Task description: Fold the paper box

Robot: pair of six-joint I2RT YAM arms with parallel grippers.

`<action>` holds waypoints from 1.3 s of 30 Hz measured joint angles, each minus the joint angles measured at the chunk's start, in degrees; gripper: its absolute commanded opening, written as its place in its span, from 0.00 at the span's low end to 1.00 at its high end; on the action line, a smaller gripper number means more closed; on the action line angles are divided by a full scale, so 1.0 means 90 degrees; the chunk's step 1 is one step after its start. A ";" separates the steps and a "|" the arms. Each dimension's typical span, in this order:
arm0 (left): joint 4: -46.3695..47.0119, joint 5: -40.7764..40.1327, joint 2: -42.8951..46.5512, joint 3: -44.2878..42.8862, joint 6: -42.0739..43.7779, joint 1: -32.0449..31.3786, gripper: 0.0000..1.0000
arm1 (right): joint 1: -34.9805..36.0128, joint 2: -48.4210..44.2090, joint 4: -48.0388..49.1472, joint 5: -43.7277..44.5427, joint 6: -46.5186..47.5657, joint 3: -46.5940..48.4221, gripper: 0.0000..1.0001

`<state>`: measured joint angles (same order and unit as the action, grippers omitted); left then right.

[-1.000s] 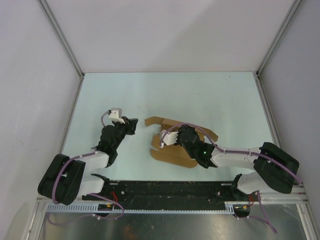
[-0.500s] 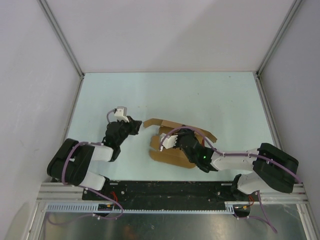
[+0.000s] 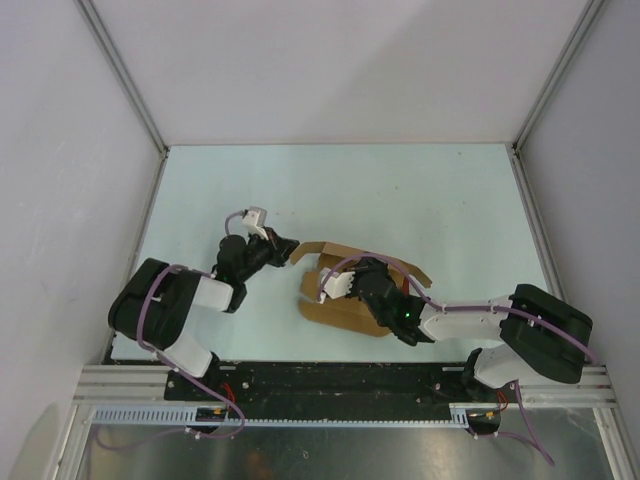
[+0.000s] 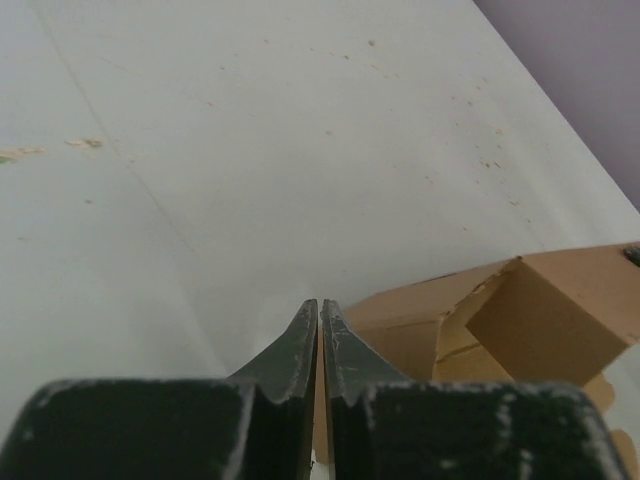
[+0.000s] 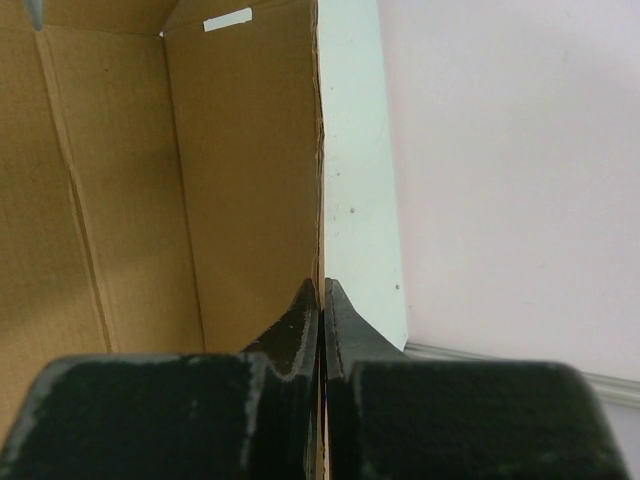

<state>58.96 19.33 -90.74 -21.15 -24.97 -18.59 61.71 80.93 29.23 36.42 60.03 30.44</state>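
Note:
The paper box [image 3: 345, 308] is a brown cardboard sheet, partly folded, lying mid-table with flaps sticking up. My left gripper [image 3: 291, 248] reaches in from the left to its upper-left flap. In the left wrist view the gripper [image 4: 319, 302] is shut, a thin cardboard edge pinched between its fingers, and the rest of the box [image 4: 530, 315] lies to the right. My right gripper [image 3: 352, 274] sits over the middle of the box. The right wrist view shows it [image 5: 322, 283] shut on the edge of a raised wall [image 5: 240, 170].
The pale green table [image 3: 420, 195] is enclosed by white walls at the back and on both sides. A black rail [image 3: 340, 380] with both arm bases runs along the near edge.
My left arm has swung right to the box's left flap, and its jaws have narrowed onto it. The box shifted slightly. My right gripper kept its grip.

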 measured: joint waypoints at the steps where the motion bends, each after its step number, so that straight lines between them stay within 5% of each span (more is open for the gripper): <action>1: 0.0058 0.0121 -0.0046 0.0000 0.0000 0.0000 0.08 | 0.0000 0.0012 0.0002 0.0000 -0.0002 0.0000 0.00; 39: 0.0544 0.1511 -0.0306 0.0177 0.0010 -0.0189 0.09 | -0.0335 0.0406 0.0313 -0.0160 -0.0318 0.0000 0.00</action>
<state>63.86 32.93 -93.49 -19.55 -24.88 -20.29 58.70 84.58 32.05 34.98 57.17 30.44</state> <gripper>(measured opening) 0.087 0.012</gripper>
